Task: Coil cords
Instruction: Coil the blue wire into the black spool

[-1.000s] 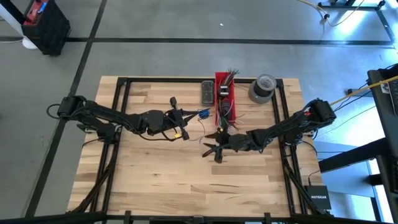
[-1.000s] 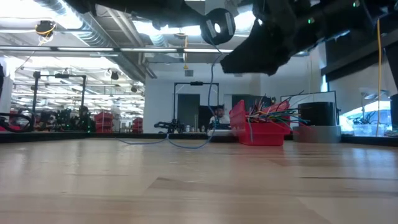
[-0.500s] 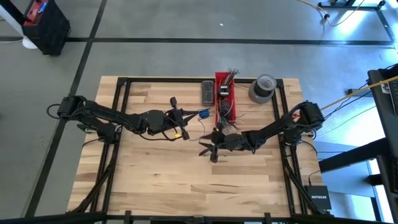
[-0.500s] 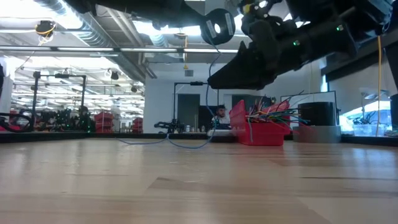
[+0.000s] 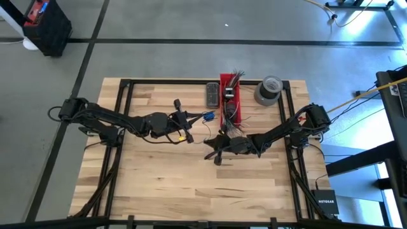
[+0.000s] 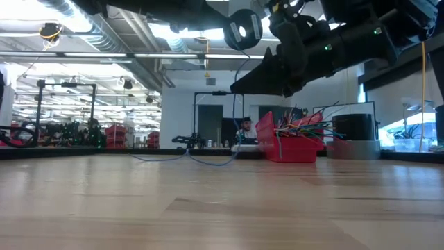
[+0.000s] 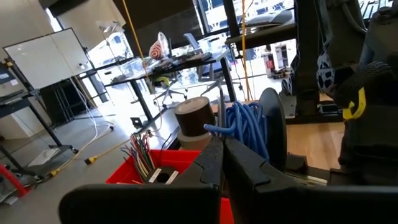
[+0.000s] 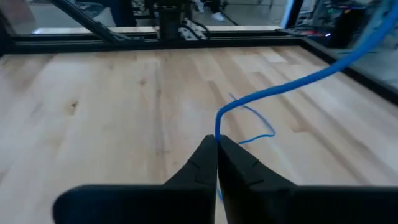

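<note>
Cords are at the centre of this scene: a thin blue cord (image 8: 292, 81) runs in a loose curve above the wooden table (image 5: 152, 184) and ends pinched between the closed fingers of the right gripper (image 8: 216, 144). In the right wrist view the fingers meet tight on the cord, and a further stretch of it lies in a small loop on the boards just past them.

From above, the right gripper (image 5: 214, 154) sits just in front of the red bin (image 5: 229, 95), close to the near end of that bin. The left gripper (image 5: 191, 118) is to the left of the red bin, near its middle. Its fingers are pressed together; in the left wrist view a coil of blue cord (image 7: 245, 124) wound on a dark spool shows right beyond the fingertips, but whether the fingers grip it cannot be told.

The red bin holds a bunch of short multicoloured wire ends (image 6: 302, 128). A grey tape roll (image 5: 268, 90) stands just to the right of the bin, and a small dark device (image 5: 212, 94) lies just to its left.

From table height, both arms hang above the boards, and a thin blue cord (image 6: 208, 162) trails along the table to the left of the red bin
</note>
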Available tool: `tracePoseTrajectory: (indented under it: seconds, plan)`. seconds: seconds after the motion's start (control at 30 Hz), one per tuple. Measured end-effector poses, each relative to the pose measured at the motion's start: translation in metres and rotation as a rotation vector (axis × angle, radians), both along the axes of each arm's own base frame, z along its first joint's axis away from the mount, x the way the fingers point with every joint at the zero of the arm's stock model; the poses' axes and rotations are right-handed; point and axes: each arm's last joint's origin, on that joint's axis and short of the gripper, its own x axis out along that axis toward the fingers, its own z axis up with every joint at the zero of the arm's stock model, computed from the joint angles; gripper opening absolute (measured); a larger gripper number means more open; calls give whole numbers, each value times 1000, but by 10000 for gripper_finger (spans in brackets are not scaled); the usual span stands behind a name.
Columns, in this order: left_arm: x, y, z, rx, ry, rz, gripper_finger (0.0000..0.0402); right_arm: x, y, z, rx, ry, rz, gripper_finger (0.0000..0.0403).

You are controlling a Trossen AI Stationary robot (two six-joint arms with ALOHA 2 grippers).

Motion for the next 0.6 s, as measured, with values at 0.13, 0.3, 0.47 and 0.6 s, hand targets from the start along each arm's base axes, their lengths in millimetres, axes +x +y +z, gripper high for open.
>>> tracePoseTrajectory:
  seconds: [0.13,0.3,0.47,0.6]
  plan:
    - [-3,-5,5,-3,-17,-17,1,-1,-1,-1,-58,21,-34,4]
    - [-15,-20,21,-2,-74,-80,1,-3,-5,-6,-153,92,-113,4]
    - [-26,-32,25,30,-20,-130,1,-7,-8,-5,-224,143,-191,3]
    - [-33,-31,25,61,59,-135,1,-17,-11,13,-255,162,-246,2]
